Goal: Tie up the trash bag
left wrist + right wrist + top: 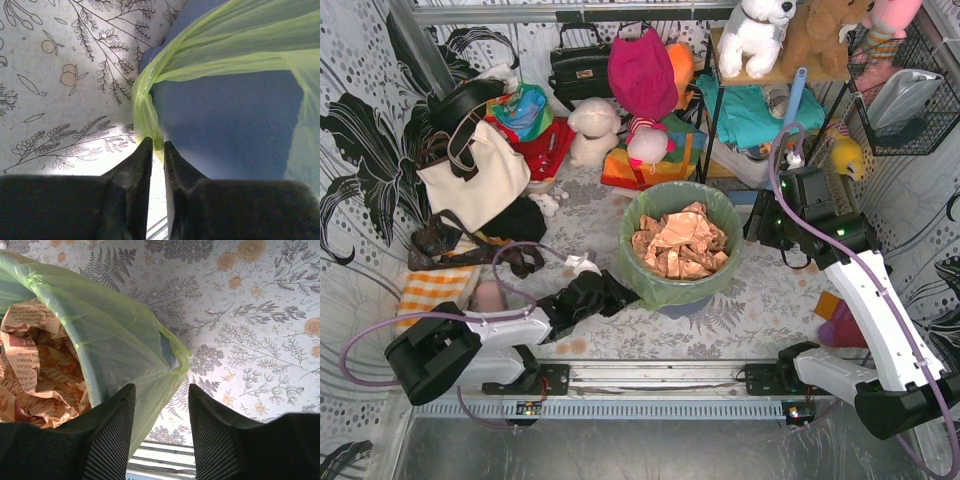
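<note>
- Looking down from above, we are finding the trash bag [720, 275] lining the blue-grey bin [225, 125] near the middle of the counter [770, 310]. Its rim is folding outward over the bin's edge, and crumpled brown paper [680, 245] is filling it.
- We are judging the bag to be thin, soft, slippery film, light in itself and lightly loaded. It is probably going to stretch or tear under a hard tug, and it is bunching into a cord wherever it is gathered.
- The left tool [157, 145] is working at the bag's 8 o'clock side. Its fingers are almost together, pinching a gathered strand of green film that is running up beside the bin wall.
- The right tool [161, 390] is hovering at the bag's 3 o'clock side with its fingers spread. A loose flap of the rim is lying just ahead of the gap, and nothing is being held there.
- We are judging these two opposite rim flaps to be the best holds, each gathered thick so the film is not slipping out.
- Printed lines are showing on the paper in the right wrist view, but we are finding them too creased and small to read. No brand or label is showing on the bag or bin.
</note>
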`<state>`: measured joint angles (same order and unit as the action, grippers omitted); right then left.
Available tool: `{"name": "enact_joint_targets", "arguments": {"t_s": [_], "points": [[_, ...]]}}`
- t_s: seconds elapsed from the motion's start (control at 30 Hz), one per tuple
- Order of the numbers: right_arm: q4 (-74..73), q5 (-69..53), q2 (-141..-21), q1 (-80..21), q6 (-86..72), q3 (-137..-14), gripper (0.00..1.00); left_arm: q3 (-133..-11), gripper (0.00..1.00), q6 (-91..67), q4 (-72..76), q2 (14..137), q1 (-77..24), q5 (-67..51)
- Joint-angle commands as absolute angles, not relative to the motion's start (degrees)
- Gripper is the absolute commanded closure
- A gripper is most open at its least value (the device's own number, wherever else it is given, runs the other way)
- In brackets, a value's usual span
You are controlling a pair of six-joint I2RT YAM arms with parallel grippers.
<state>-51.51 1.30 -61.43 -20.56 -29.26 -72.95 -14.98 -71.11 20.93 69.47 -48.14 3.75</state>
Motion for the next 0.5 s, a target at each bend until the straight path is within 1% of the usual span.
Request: {"name": "enact_joint_targets", "arguments": {"t_s": [0.0,0.1,0.27,0.47], "points": [[-53.0,1.9,-60.6,-20.8,-29.6,-73.4,0.54,-16.3,0.81,-70.5,25.1,70.9,-48.0,3.6],[-53.5,2.4,-60.5,-20.8,-29.6,-74.1,0.54,-17.5,1.0,-70.2,23.1,71.2,-48.0,4.1],[-54.6,4.0,-60.3,-20.8,-29.4,-75.8,0.54,-19.2,1.0,-69.4,15.2,67.9,-48.0,6.8],[-55.9,8.0,-58.7,-20.8,-29.4,-78.8,0.55,-18.8,1.0,-69.3,2.7,56.8,-48.0,11.5]]}}
